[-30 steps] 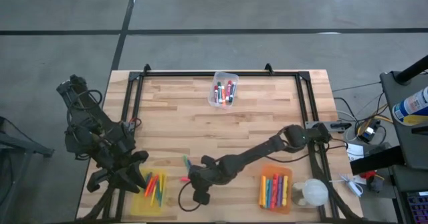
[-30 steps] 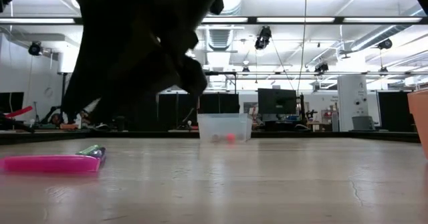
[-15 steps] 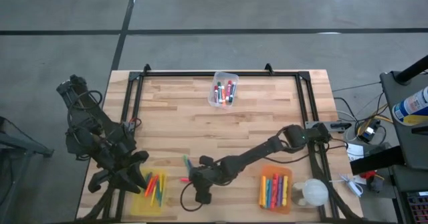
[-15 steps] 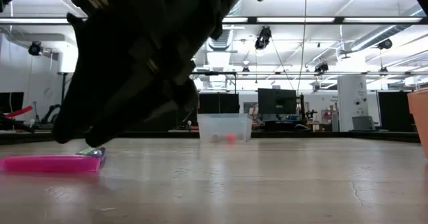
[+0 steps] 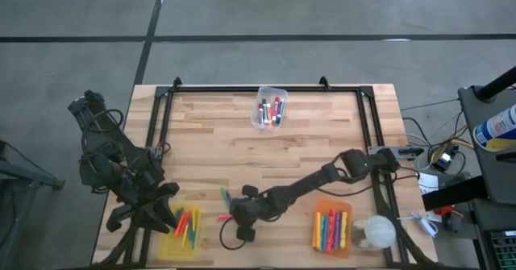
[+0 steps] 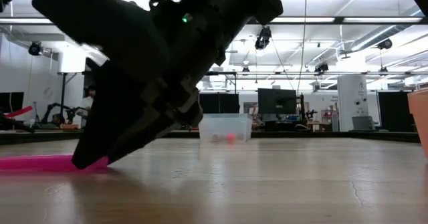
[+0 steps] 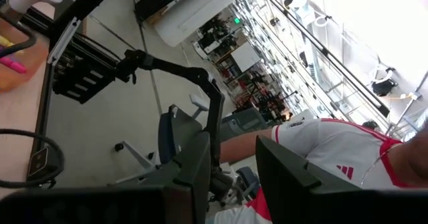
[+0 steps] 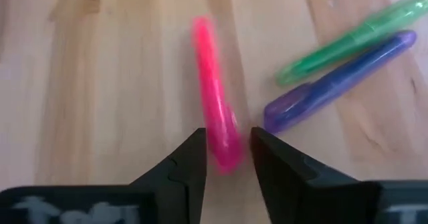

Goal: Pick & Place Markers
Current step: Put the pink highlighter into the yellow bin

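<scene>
1. I see the pink marker lying flat on the wooden table near its front edge; its near end sits between my right gripper's fingers, which stand narrowly apart on either side of it; whether they touch it I cannot tell.
2. A green marker and a purple marker lie side by side just beside the pink one.
3. In the low view the right gripper tilts down to the tabletop over the pink marker.
4. My left gripper waits above the yellow bin holding markers; its jaws I cannot tell.
5. An orange bin and a clear bin hold more markers.
</scene>
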Tool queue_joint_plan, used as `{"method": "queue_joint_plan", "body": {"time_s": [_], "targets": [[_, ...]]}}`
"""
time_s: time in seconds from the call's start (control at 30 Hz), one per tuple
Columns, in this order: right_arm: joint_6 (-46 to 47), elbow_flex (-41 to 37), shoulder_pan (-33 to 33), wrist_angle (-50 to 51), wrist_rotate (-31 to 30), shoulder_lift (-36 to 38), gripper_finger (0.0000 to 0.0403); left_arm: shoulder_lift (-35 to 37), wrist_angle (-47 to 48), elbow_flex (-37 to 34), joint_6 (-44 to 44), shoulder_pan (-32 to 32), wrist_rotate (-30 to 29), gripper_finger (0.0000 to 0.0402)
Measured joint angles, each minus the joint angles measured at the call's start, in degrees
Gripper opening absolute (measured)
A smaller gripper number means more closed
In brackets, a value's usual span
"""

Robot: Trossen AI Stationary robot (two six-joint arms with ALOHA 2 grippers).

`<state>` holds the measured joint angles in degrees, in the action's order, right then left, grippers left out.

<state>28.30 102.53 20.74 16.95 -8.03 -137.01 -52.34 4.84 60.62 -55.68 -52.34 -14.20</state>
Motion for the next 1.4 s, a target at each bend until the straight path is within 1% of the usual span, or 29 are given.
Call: {"method": "queue_joint_plan", "body": {"time_s": [0.27,0.4,0.5,0.63,0.77,0.97,1.07,1.17,1.27,1.37,1.4], "targets": [[-0.8,-1.1,-0.4,-0.2,0.9,0.1,0.0085,0.0,-0.1,0.0,-1.6,0.0,0.0,0.0114],[-1.6,-1.1,-0.8,0.5,3.7,0.3,0.006,0.0,-0.1,0.0,-2.3,0.0,0.0,0.0114],[0.3,-1.0,-0.9,2.6,6.1,0.5,0.0035,0.0,-0.1,0.0,-2.3,0.0,0.0,0.0114],[4.3,1.2,-0.8,5.5,8.5,0.5,0.0015,0.0,0.0,0.0,-2.8,0.0,0.0,0.0114],[4.7,5.5,-0.7,10.0,8.6,0.3,0.0006,0.0,0.1,0.0,-1.2,0.0,0.0,0.0114],[4.3,13.4,-0.8,21.4,8.3,0.6,0.0006,0.0,0.3,0.0,4.5,0.1,-0.2,0.0114],[3.4,15.3,-0.6,26.3,8.2,0.5,0.0006,0.0,0.3,0.0,4.6,0.1,-0.4,0.0114],[0.3,16.8,-0.1,25.3,8.1,0.5,0.0008,0.0,0.3,0.0,4.4,0.1,-0.4,0.0114],[-2.6,16.7,0.1,19.2,8.2,0.4,0.0011,0.0,0.4,0.0,4.4,0.1,0.0,0.0114],[-1.2,14.2,-0.2,12.7,9.8,-0.2,0.0033,0.0,0.8,0.0,4.3,0.1,0.1,0.0114],[-0.2,13.5,-0.2,12.0,9.8,-0.4,0.0044,0.0,1.2,0.0,4.3,0.1,0.1,0.0114]]}}
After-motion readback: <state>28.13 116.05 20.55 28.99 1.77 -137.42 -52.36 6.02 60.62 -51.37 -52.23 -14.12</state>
